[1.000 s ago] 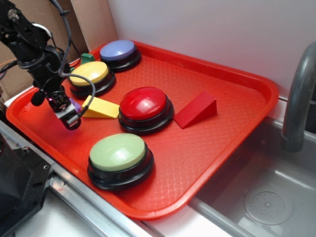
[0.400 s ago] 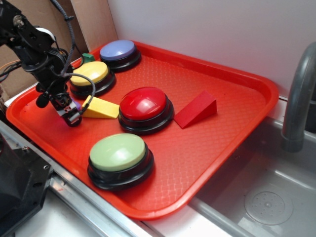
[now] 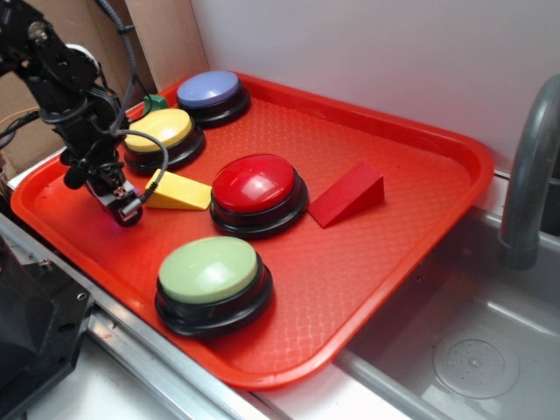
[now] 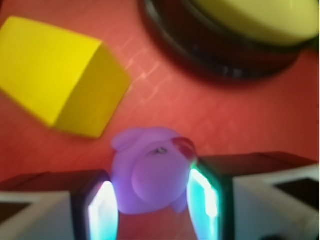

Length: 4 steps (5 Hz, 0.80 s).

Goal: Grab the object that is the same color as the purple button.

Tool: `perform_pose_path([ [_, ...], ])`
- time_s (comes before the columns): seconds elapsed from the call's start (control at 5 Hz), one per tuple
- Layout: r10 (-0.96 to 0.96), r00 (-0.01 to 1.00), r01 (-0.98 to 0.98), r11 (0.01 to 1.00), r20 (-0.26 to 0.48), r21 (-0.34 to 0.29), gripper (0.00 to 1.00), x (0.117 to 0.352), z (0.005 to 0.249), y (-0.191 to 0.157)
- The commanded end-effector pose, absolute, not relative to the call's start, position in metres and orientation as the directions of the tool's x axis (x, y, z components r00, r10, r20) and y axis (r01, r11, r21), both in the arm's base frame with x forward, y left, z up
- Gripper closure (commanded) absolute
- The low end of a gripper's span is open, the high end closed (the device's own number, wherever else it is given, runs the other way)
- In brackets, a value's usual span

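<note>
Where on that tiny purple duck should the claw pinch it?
Across its round body, from above. The wrist view shows the purple duck sitting between the gripper fingers, one on each flank, with the yellow wedge standing clear. Its small head offers less to hold.

Tiny purple duck figure [image 4: 150,170] on red tray, purple-domed black-based button [image 3: 210,92] at tray's far corner

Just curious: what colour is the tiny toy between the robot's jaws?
Purple, with a small red beak. The toy duck shows best in the wrist view.
</note>
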<state>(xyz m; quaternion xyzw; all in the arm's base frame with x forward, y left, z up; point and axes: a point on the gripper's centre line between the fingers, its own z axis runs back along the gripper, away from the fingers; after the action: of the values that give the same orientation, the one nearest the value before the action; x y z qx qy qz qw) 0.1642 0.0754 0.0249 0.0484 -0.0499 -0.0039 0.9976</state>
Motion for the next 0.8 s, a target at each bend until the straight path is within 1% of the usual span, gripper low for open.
perform_pose_path([
  [0.0,0.107,0.99,-0.116,0.988,0.093,0.103,1.0,0.185,0.101,0.048],
  [0.2,0.136,0.989,-0.139,0.989,0.066,0.054,1.0,0.198,0.129,0.025],
  [0.4,0.127,0.989,-0.13,0.991,0.072,0.039,1.0,0.208,0.151,0.01],
  [0.6,0.123,0.988,-0.127,0.991,0.095,0.041,1.0,0.213,0.157,0.012],
])
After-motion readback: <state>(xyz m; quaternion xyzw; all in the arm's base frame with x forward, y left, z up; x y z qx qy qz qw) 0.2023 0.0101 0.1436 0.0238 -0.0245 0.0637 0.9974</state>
